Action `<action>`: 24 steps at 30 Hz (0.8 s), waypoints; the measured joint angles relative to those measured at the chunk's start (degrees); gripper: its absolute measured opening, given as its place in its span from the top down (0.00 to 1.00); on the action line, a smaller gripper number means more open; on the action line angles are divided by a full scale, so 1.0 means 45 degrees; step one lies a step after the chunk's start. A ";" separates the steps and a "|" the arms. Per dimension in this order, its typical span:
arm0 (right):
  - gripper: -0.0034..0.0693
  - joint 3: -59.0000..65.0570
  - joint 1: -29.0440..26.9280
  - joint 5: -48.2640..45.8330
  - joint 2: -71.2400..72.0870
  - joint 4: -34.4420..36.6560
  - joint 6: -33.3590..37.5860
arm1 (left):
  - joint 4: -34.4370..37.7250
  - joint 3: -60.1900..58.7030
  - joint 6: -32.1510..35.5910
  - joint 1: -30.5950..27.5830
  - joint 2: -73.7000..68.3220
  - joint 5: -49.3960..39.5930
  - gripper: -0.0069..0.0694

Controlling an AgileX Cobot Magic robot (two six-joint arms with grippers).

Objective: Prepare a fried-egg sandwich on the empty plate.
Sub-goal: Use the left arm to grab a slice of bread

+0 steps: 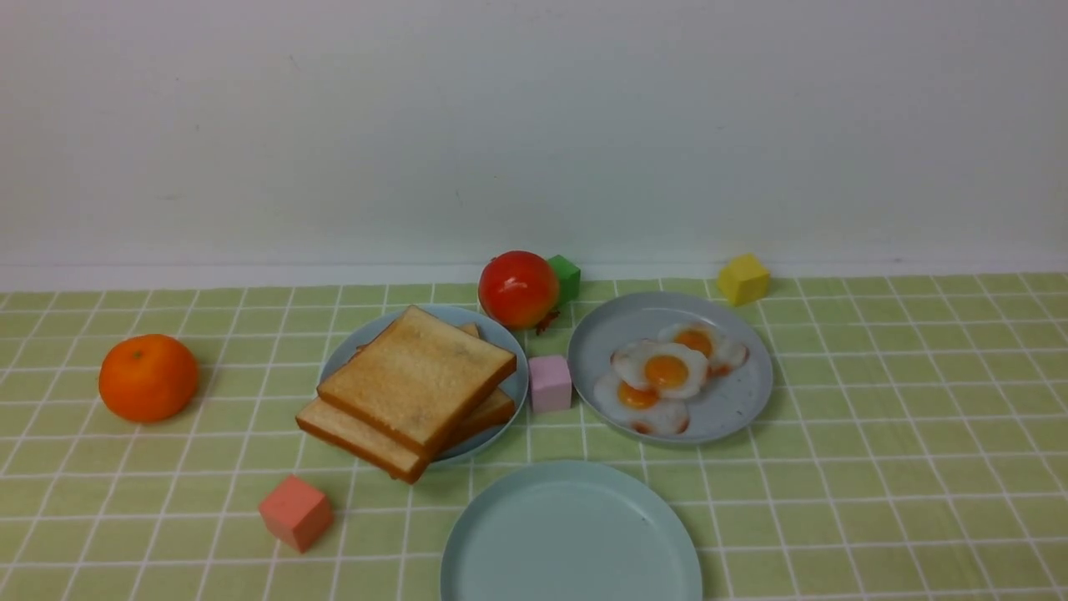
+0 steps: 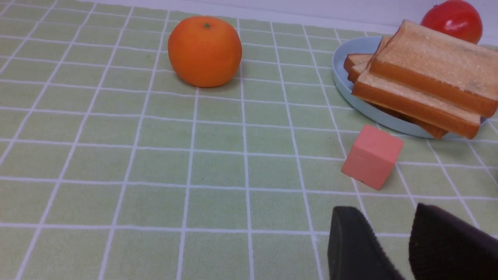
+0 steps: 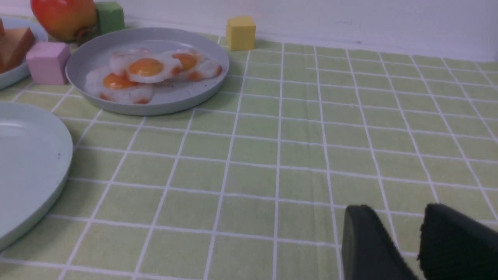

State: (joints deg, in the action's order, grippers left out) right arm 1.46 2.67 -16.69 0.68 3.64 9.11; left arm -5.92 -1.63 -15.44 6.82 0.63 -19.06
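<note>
The green-checked desk (image 1: 876, 434) carries everything. The empty plate (image 1: 571, 534) sits bare, ahead of the right fingers (image 3: 362, 241) and off toward the other arm, well apart from them. The toast stack (image 1: 415, 376) lies ahead of the left fingers (image 2: 350, 245), skewed and overhanging the blue plate (image 1: 521, 382); pulling the top slice could drag a lower one onto the desk. The fried eggs (image 1: 665, 370) overlap, so lifting one may carry a neighbour. A salmon cube (image 2: 372, 156) lies between the left fingers and the toast, easily knocked. Both pairs of fingers stand partly apart, holding nothing.
</note>
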 joint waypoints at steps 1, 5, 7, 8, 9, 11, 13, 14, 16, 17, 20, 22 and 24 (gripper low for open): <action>0.62 0.0000 0.0000 0.0223 0.0000 0.0000 0.0000 | 0.0000 0.0000 0.0000 0.0000 0.0000 0.0143 0.60; 0.62 0.0010 0.0000 0.1459 0.0000 0.0000 0.0000 | 0.0000 0.0000 0.0000 0.0000 0.0000 0.1591 0.60; 0.62 0.0010 0.0000 0.1865 0.0000 0.0000 0.0000 | 0.0000 0.0000 0.0000 0.0000 0.0000 0.2527 0.60; 0.62 0.0010 0.0000 0.1955 0.0000 -0.0004 0.0000 | 0.0000 0.0000 0.0000 0.0000 0.0000 0.2917 0.60; 0.62 0.0010 0.0000 0.1998 0.0000 -0.0016 0.0000 | 0.0000 0.0000 -0.0011 0.0000 0.0000 0.3400 0.60; 0.62 0.0010 0.0000 0.2062 0.0000 -0.0016 0.0000 | 0.0000 0.0000 -0.0011 0.0000 0.0000 0.4131 0.60; 0.62 0.0010 -0.0010 0.2081 0.0000 -0.0016 0.0000 | 0.0000 0.0000 -0.0011 0.0000 0.0000 0.4434 0.60; 0.62 0.0010 -0.0010 0.2091 0.0000 -0.0016 0.0000 | 0.0000 0.0000 -0.0011 0.0000 0.0000 0.4543 0.60; 0.62 0.0010 -0.0010 0.2202 0.0000 0.0010 -0.0012 | 0.0000 0.0000 -0.0011 0.0000 0.0000 0.4598 0.60; 0.62 0.0010 -0.0010 0.2372 0.0000 0.0062 -0.0012 | 0.0000 0.0000 -0.0011 0.0000 0.0000 0.4598 0.60; 0.62 0.0024 -0.0023 0.3709 0.0000 0.0707 -0.0471 | 0.0028 -0.0009 -0.0072 0.0000 0.0000 0.4945 0.60; 0.62 0.0024 -0.0023 0.5586 0.0000 0.1436 -0.1394 | 0.0288 -0.0041 -0.0623 0.0000 0.0000 0.6322 0.60; 0.62 0.0024 -0.0023 0.7478 0.0000 0.1983 -0.2368 | 0.0639 -0.0041 -0.1142 0.0000 0.0000 0.7958 0.60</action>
State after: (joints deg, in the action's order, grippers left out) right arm 1.56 2.57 16.96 0.68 12.56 -1.54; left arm -3.05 -1.82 -20.58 6.82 0.63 16.75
